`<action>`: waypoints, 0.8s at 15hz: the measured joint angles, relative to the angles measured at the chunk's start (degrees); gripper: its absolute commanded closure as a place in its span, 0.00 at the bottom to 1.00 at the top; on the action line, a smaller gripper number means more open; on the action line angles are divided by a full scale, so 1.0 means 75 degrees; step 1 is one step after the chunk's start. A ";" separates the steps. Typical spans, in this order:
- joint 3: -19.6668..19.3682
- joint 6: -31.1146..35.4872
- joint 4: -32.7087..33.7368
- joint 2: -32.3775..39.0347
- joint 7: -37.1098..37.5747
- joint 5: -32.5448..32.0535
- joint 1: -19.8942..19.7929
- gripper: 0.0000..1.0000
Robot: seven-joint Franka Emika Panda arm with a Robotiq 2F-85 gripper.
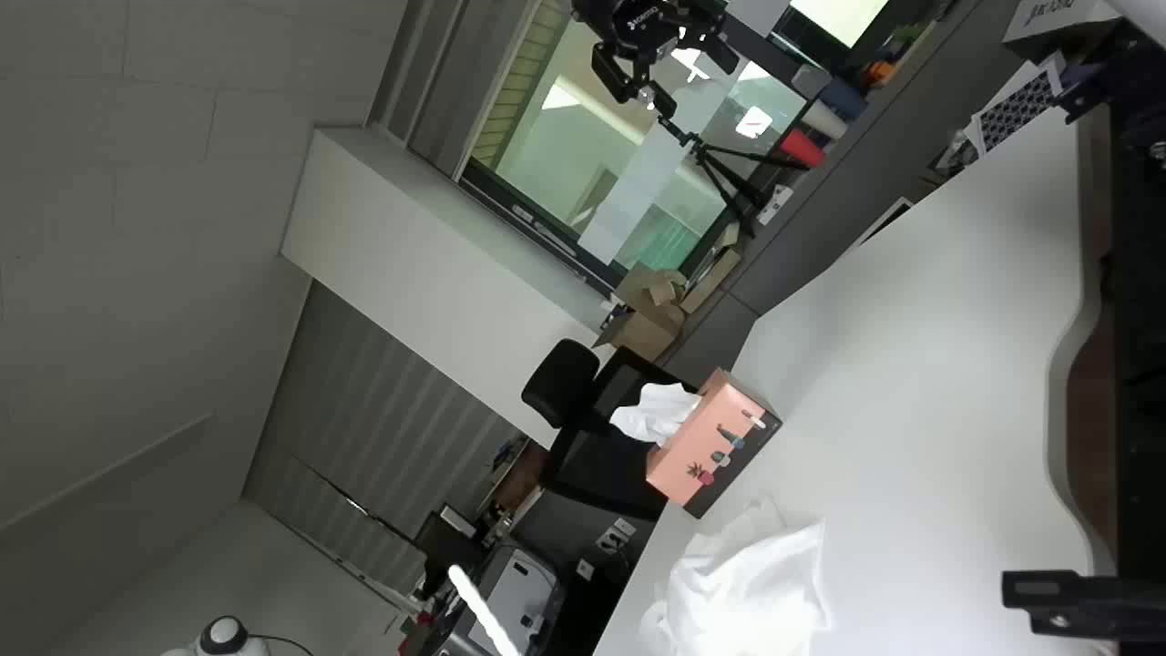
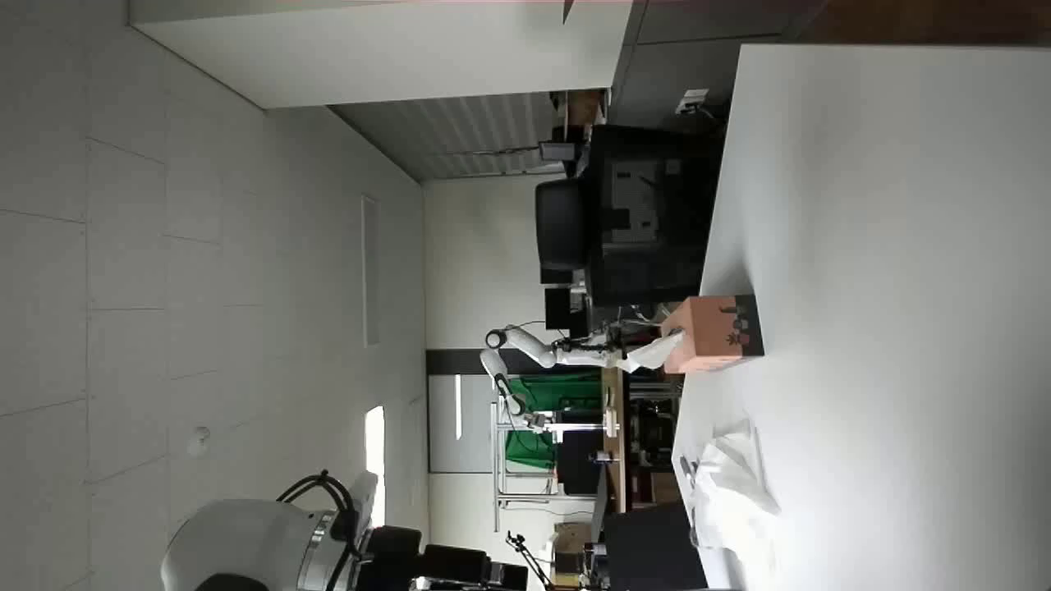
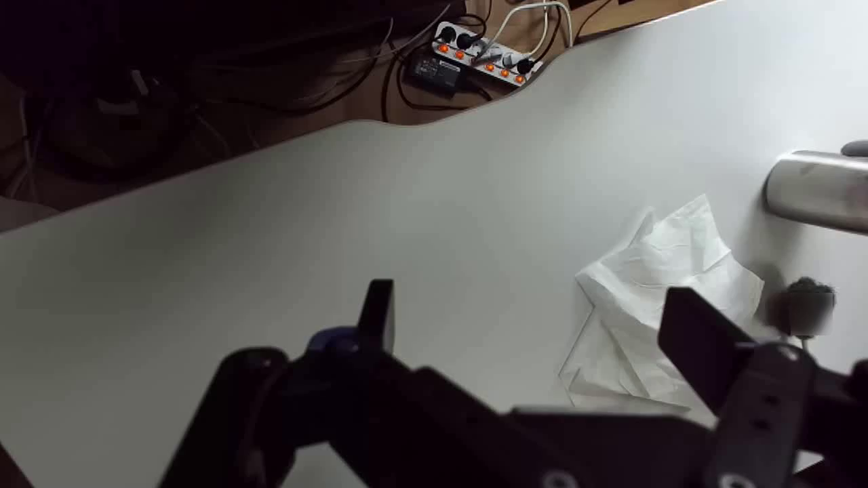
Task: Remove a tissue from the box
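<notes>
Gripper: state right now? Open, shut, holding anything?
Gripper: open, holding nothing; a loose tissue lies on the table.

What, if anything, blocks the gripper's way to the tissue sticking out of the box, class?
Nothing visible does. In both exterior views, the tissue sticks uncovered from the box, with only background showing between it and the open gripper. A crumpled white sheet lies on the table beside the box, probably too low to interfere.
</notes>
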 measured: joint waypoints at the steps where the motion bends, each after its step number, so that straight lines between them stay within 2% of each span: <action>1: 0.0000 0.0005 0.0000 0.0001 -0.0004 0.0000 0.0000 0.00; 9: 0.0001 0.0007 0.0000 0.0002 -0.0020 0.0004 -0.0003 0.00; 12: 0.0002 0.0262 0.0037 0.0202 -0.0677 -0.0084 0.0044 0.00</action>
